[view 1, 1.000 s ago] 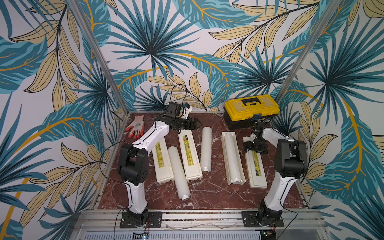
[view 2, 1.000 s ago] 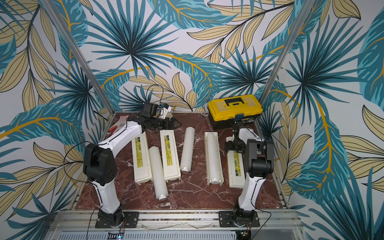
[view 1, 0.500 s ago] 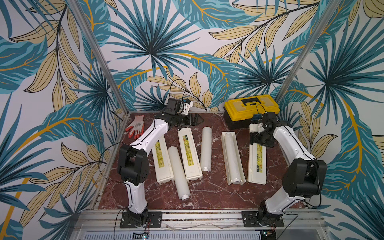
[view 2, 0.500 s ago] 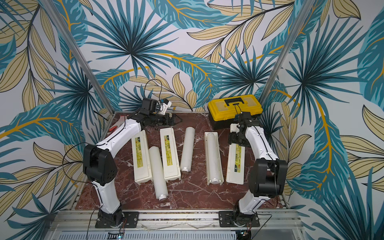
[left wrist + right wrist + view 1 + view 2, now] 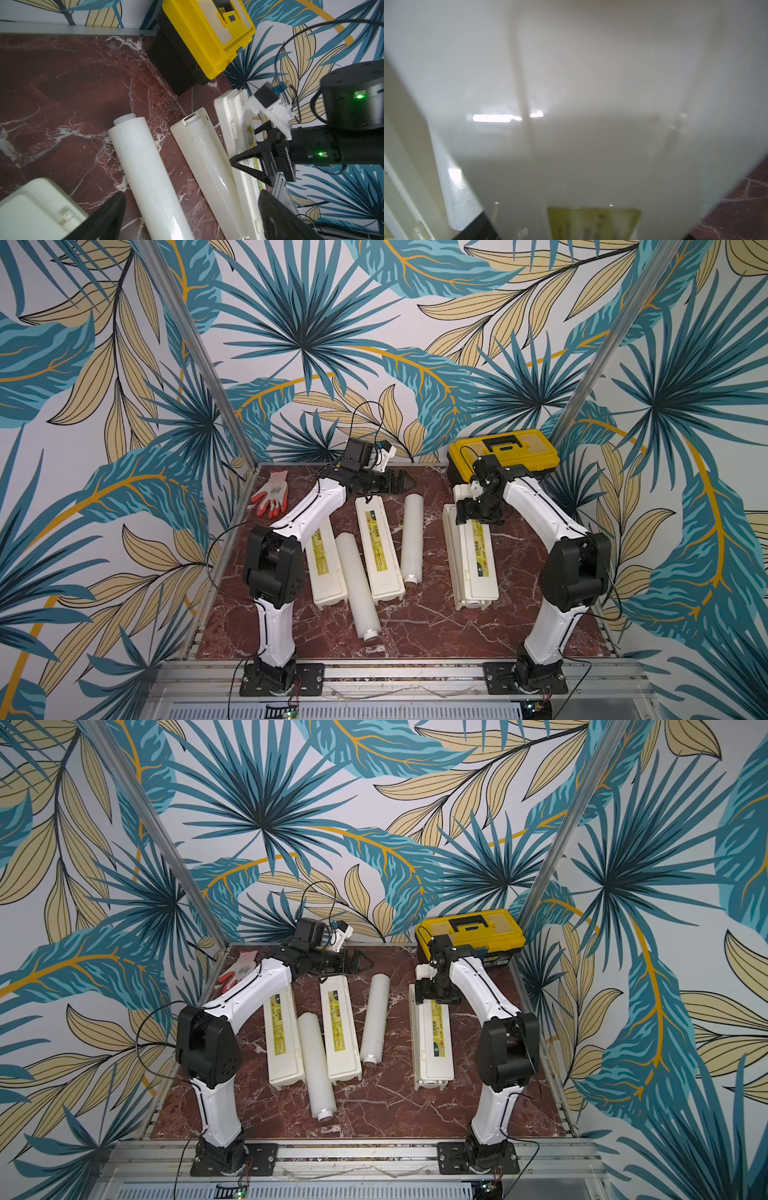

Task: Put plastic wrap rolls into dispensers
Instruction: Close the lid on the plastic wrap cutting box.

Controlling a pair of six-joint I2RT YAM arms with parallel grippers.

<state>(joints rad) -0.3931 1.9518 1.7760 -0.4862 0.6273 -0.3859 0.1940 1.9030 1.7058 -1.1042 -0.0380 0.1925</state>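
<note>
Overhead, in both top views, a red-brown marbled table (image 5: 415, 639) is seen. Three long, cream-white boxes of hard plastic, each marked with a yellow strip, are laid lengthwise on it: the left dispenser (image 5: 326, 572), the middle dispenser (image 5: 380, 549) and, well apart, the right dispenser (image 5: 469, 603). A smooth, translucent-white cylinder, the near roll (image 5: 357, 578), is lodged between the first two, its core stub toward the front edge; the far roll (image 5: 412, 539) is laid just beside the middle dispenser. A yellow-and-black toolbox (image 5: 505, 450) and a red-and-white glove (image 5: 272, 491) are placed at the back. The left arm is stretched toward the back, and the left gripper (image 5: 401, 485) is held level above the table, its jaws spread wide on nothing. The right arm is arched over, and the right gripper (image 5: 478, 516) is set at the far end of the right dispenser's lid (image 5: 473, 547).

From the left wrist, the lid is shown tilted up on edge over the open base (image 5: 182, 133), in which the third roll (image 5: 209, 166), glossy and faintly wrinkled, is cradled. Black triangular fingers (image 5: 235, 164) of the right gripper are seen parted about the lid; whether it is clamped cannot be told.

From the right wrist, little but the blurred, glossy cream lid and a piece of its yellow label (image 5: 593, 220) is made out, with a corner of marble beside it.
</note>
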